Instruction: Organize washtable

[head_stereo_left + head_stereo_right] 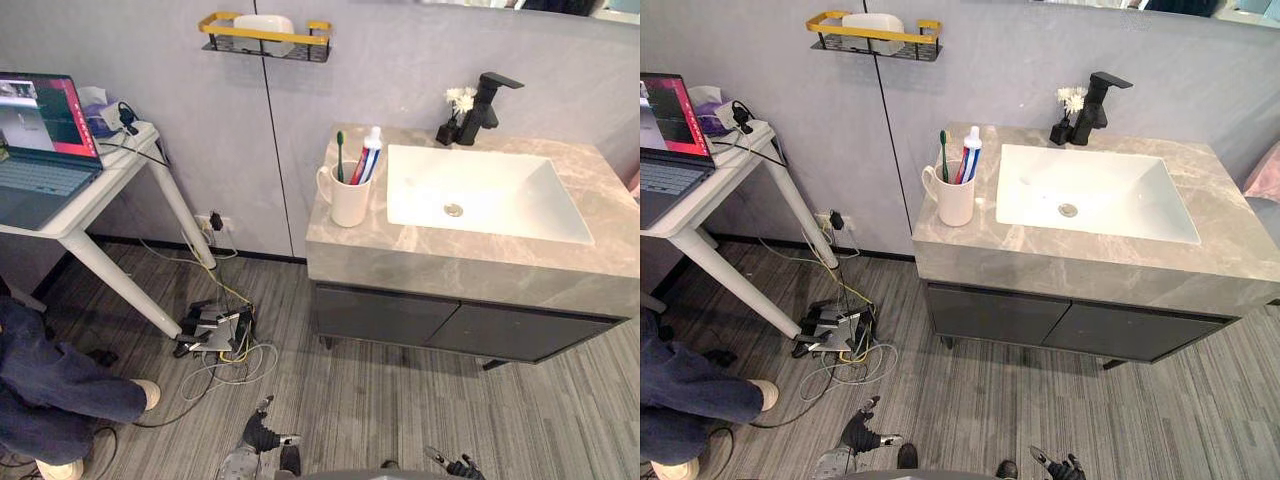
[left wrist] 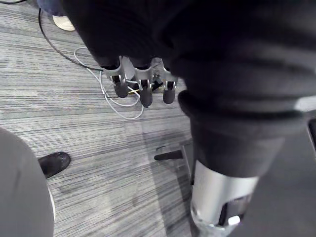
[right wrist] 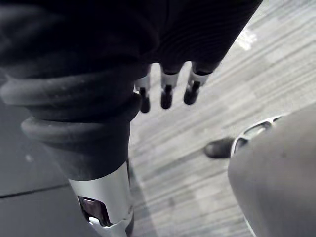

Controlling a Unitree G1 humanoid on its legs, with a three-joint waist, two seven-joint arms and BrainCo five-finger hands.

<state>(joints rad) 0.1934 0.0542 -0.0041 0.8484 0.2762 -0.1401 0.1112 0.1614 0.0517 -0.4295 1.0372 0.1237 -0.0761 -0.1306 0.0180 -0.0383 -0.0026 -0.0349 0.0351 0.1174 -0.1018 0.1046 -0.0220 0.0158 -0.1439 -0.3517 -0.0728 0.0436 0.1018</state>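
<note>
So here we're standing back from the table (image 1: 470, 262) with both arms hanging down over the floor. Our left hand (image 1: 262, 432) is low in front of the table's left end, and its fingers (image 2: 143, 94) are straight and relaxed with nothing in them. It's the same deal with the right hand (image 1: 458, 466): its fingers (image 3: 167, 94) are loose and pointing at the floor, also empty.

On the table, a white cup (image 1: 349, 203) stands upright by the left edge, just beside the sink (image 1: 500, 195). A green toothbrush (image 1: 340, 150) and a toothpaste (image 1: 368, 155) are poking out of it. A black tap (image 1: 485, 105) sits at the back edge, and some little white flowers (image 1: 460, 100) are right next to it.

There's a yellow shelf (image 1: 265, 40) on the wall holding a white thing we can't make out. Off to the left, a laptop (image 1: 40, 140) is open on a white side table (image 1: 100, 195), and a person (image 1: 50, 390) is sitting by it.
</note>
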